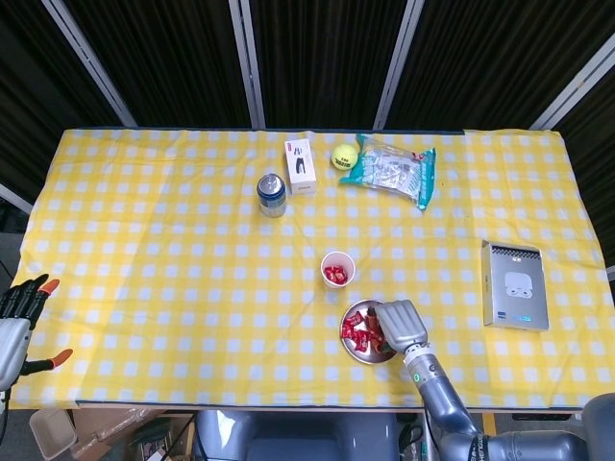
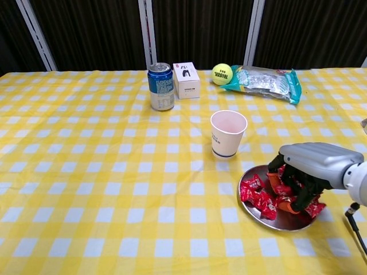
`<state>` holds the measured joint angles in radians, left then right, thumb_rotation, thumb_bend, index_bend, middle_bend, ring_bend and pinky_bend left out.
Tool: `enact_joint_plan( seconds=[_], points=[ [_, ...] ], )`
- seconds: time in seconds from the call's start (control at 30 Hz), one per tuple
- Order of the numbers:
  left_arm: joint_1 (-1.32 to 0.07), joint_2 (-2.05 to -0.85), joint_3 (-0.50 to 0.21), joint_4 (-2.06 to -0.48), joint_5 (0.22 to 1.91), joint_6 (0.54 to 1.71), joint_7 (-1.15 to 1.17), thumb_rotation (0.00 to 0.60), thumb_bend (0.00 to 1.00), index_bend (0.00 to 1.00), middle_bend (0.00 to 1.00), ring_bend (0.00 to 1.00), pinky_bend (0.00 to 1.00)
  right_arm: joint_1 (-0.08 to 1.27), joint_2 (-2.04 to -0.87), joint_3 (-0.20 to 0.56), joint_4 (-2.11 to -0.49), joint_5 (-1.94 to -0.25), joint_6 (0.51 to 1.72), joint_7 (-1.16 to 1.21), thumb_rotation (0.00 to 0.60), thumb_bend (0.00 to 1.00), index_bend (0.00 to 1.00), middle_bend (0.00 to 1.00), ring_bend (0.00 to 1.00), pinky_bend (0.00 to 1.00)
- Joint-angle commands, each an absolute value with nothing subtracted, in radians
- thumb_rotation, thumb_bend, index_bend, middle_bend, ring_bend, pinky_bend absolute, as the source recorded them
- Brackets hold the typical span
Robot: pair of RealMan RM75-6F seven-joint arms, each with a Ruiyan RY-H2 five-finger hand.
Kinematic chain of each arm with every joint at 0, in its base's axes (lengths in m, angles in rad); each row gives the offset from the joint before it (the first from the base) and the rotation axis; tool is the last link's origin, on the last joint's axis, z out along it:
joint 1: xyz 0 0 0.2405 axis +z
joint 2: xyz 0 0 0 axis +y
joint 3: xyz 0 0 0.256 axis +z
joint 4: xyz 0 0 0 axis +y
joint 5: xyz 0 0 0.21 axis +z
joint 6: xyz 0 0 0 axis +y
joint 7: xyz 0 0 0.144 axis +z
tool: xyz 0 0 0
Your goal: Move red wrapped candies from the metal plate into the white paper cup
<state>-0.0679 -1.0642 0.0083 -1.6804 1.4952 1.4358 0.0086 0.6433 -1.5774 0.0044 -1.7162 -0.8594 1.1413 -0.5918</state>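
1. Reaching down into the metal plate [image 2: 259, 215], the right hand [image 2: 304, 175] has its fingers [image 2: 296, 188] curled into the pile of red wrapped candies [image 2: 258, 196]. I cannot tell if it has really pinched one, because the hand covers that spot.
2. The candies lie on the plate near the front edge of the table. A few red ones already sit in the white paper cup [image 1: 337, 268], as the head view shows.
3. The cup stands just beside the plate, a little farther back, so the trip from plate to cup is short.
4. The left hand [image 1: 17, 325] waits far off at the table's left corner. Its fingers are spread and it holds nothing.
5. A blue drink can [image 2: 161, 86], a small white box [image 2: 187, 79], a tennis ball [image 2: 222, 74] and a snack bag [image 2: 265, 81] sit at the back, out of the way.
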Motion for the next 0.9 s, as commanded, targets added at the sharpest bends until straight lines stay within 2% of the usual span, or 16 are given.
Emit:
enact_joint_plan(
  seconds=[0.03,0.47,0.9],
  points=[
    [-0.068,-1.064,0.008,-1.680,1.496,1.437,0.007,0.600,0.00,0.00,0.00,0.00,0.00,0.637,-1.590,0.018,-1.702,-0.886,1.143,-0.571,0.600,0.42,0.66,0.79,0.83,0.93],
    [-0.068,-1.063,0.008,-1.679,1.498,1.438,0.003,0.600,0.00,0.00,0.00,0.00,0.00,0.657,-1.593,0.088,-1.730,-0.928,1.150,-0.572,0.600,0.44,0.67,0.80,0.84,0.93],
    [-0.069,-1.062,0.008,-1.683,1.494,1.433,0.002,0.600,0.00,0.00,0.00,0.00,0.00,0.703,-1.531,0.191,-1.845,-0.885,1.167,-0.629,0.600,0.45,0.67,0.80,0.84,0.93]
  ],
)
